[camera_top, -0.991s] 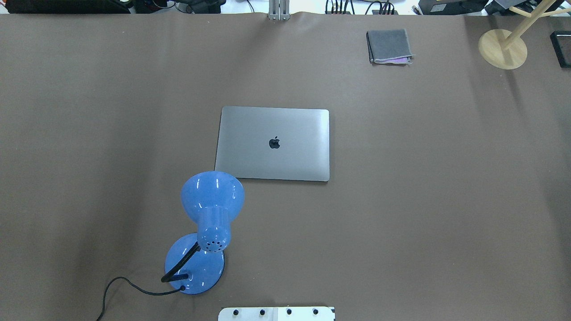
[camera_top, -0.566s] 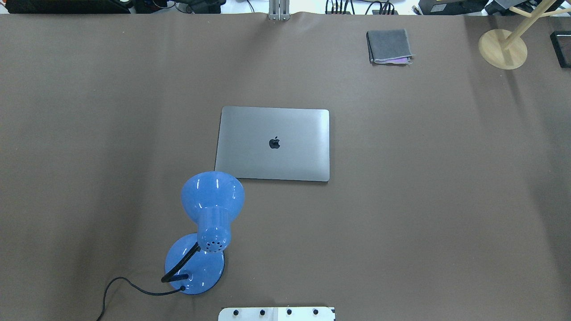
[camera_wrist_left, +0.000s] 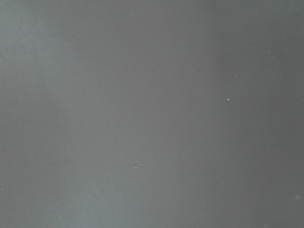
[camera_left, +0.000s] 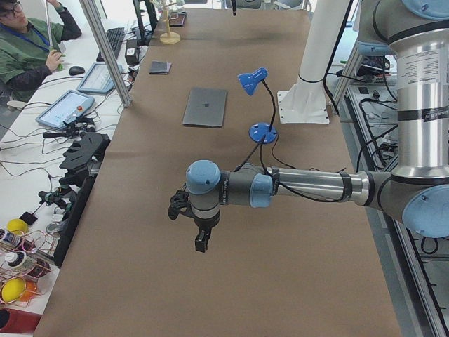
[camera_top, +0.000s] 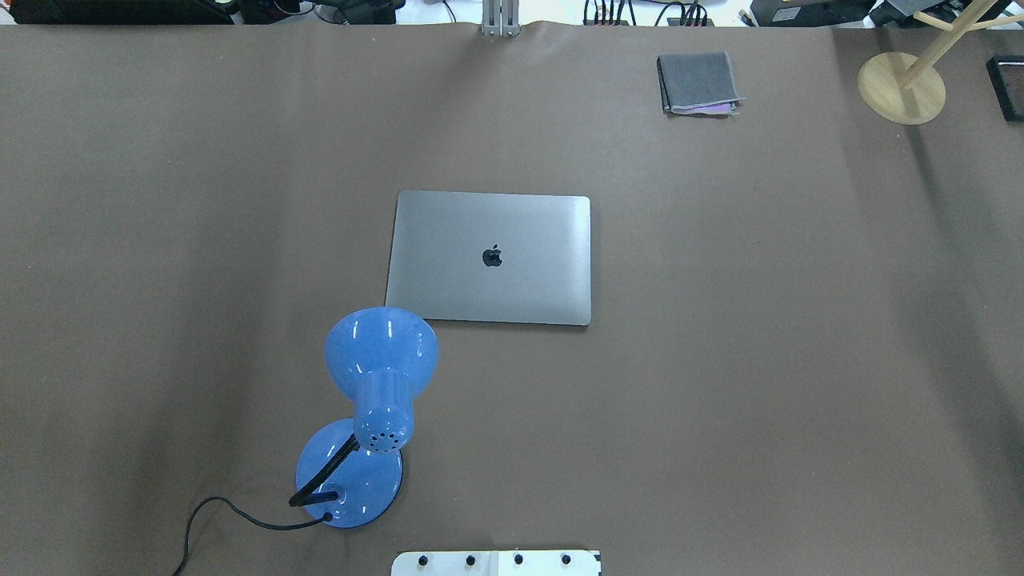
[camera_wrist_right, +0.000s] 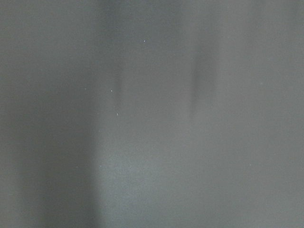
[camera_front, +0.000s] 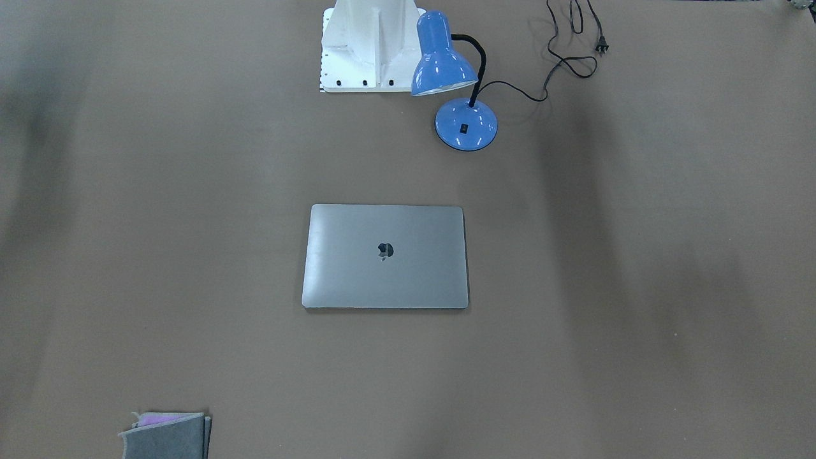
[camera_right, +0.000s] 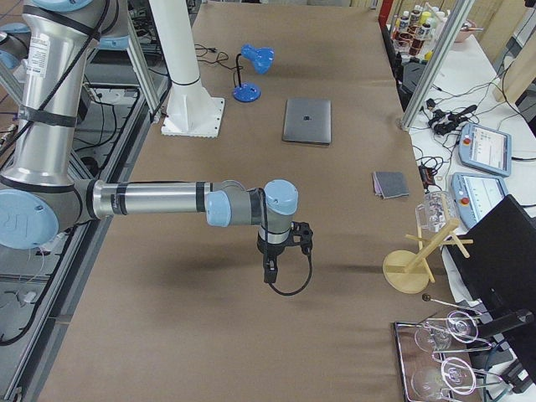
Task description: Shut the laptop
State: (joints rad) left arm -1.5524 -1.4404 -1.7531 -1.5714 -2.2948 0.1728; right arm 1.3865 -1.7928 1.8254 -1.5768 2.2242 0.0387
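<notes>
The laptop (camera_top: 490, 258) lies flat in the middle of the table with its grey lid down and the dark apple logo facing up; it also shows in the front view (camera_front: 385, 256) and both side views (camera_left: 205, 107) (camera_right: 307, 121). My left gripper (camera_left: 200, 241) hangs pointing down over bare table, far from the laptop toward the table's left end. My right gripper (camera_right: 270, 272) hangs likewise toward the right end. Both show only in the side views, so I cannot tell whether they are open or shut. Both wrist views show only bare table.
A blue desk lamp (camera_top: 380, 352) stands by the laptop's near left corner, its cord (camera_top: 216, 512) trailing off. A folded grey cloth (camera_top: 698, 82) lies at the far right. A wooden stand (camera_top: 902, 86) is at the far right corner. The robot's white base (camera_front: 366, 44) is at the near edge.
</notes>
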